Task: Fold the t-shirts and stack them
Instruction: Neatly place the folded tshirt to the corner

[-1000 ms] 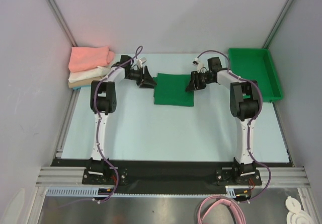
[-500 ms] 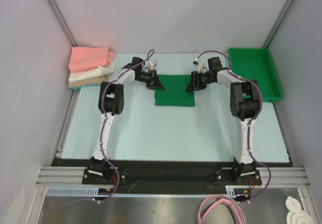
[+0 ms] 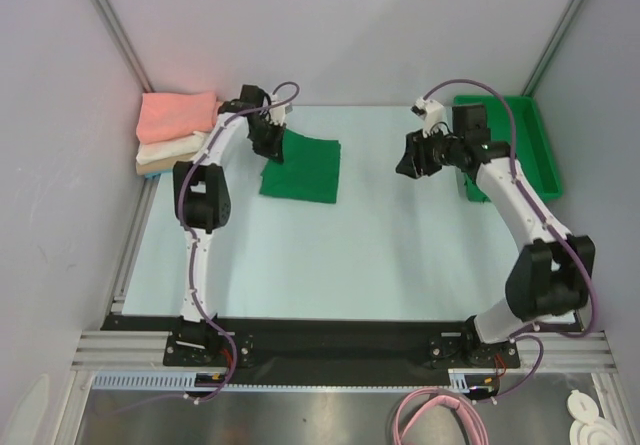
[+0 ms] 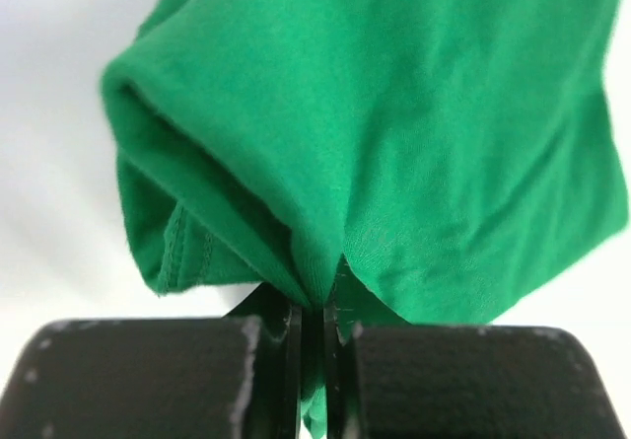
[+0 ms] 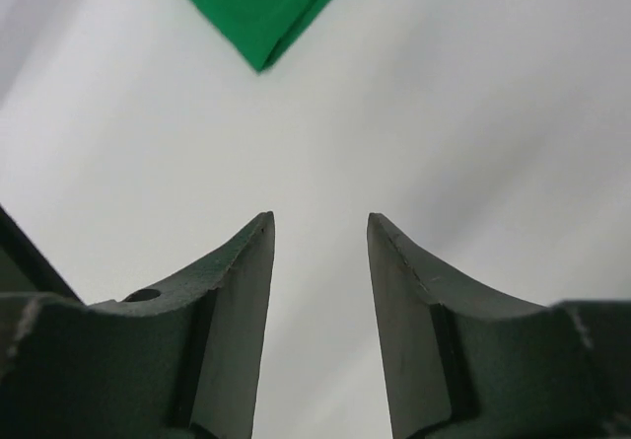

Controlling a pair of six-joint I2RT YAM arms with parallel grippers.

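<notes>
Green shirt (image 3: 302,168) is folded to a rectangle and lies on the table (image 3: 380,235) near the stack (image 3: 178,130) — pink on white on tan on light blue, far-left corner. Left gripper (image 4: 314,326) is pinched tight on the shirt's edge nearest the stack; layers bunch at the jaws. Right gripper (image 5: 320,252) is spread, empty, well apart. Step looks like transfer to the stack — next move: lift clear, carry over pink, keep the fold closed.

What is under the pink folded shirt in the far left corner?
A white folded shirt, then a tan shirt, with a light blue one lowest. Only their front edges show; the pink shirt covers the rest.
</notes>
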